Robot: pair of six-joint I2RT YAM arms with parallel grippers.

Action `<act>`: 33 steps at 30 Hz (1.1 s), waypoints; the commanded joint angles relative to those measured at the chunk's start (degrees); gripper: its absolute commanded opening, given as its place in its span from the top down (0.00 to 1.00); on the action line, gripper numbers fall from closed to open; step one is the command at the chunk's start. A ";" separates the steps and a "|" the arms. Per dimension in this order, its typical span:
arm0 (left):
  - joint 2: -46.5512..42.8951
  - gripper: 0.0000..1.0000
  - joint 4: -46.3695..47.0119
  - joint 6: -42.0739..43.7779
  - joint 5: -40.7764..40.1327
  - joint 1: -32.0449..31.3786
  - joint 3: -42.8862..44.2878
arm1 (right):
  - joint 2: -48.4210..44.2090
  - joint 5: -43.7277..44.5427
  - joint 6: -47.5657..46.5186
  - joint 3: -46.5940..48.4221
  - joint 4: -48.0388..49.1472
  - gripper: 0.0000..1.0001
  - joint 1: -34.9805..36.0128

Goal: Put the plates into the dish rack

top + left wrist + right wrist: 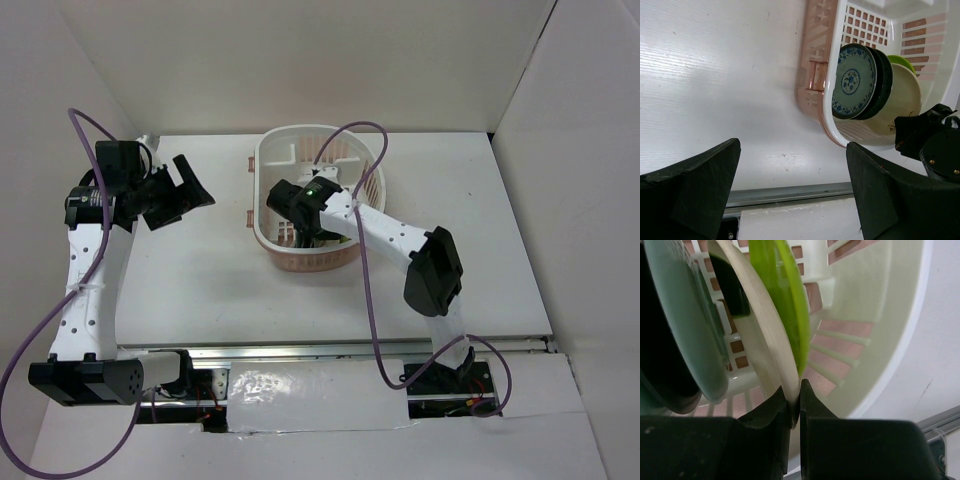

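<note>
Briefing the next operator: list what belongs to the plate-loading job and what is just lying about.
Job: dish rack; teal-blue plate, black plate, tan plate, lime-green plate standing in it; right claw pinching the tan plate's rim; left claw, open.
Lying about: purple cables, metal rail.

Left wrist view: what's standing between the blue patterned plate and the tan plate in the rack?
A glossy black round plate, on edge between the teal-blue patterned round plate and the tan round plate; the left wrist view shows it.
</note>
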 commanded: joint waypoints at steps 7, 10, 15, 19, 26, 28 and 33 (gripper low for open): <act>-2.03 0.01 0.93 0.66 -0.43 0.31 0.59 | 0.01 -2.64 1.33 -0.92 0.88 1.00 1.10; -2.12 0.01 0.85 0.75 -0.60 0.40 0.32 | 0.45 -2.55 1.51 -0.92 0.88 1.00 1.10; -2.12 0.01 1.02 0.75 -0.60 0.40 0.32 | 0.62 -2.72 1.42 0.39 0.44 0.85 1.10; -2.12 0.01 1.02 0.75 -0.60 0.40 0.32 | 0.62 -2.64 1.07 1.71 0.09 0.75 1.10; -2.21 0.01 1.11 0.75 -0.25 0.40 0.50 | 0.45 -2.20 0.98 3.38 -1.05 0.67 1.01; -2.21 0.01 1.02 0.84 -0.08 0.40 0.67 | 0.19 -2.28 0.81 3.47 -0.62 0.67 1.10; -2.38 0.01 0.93 0.93 -0.08 0.40 0.94 | 0.01 -3.43 0.28 3.65 0.00 0.67 1.10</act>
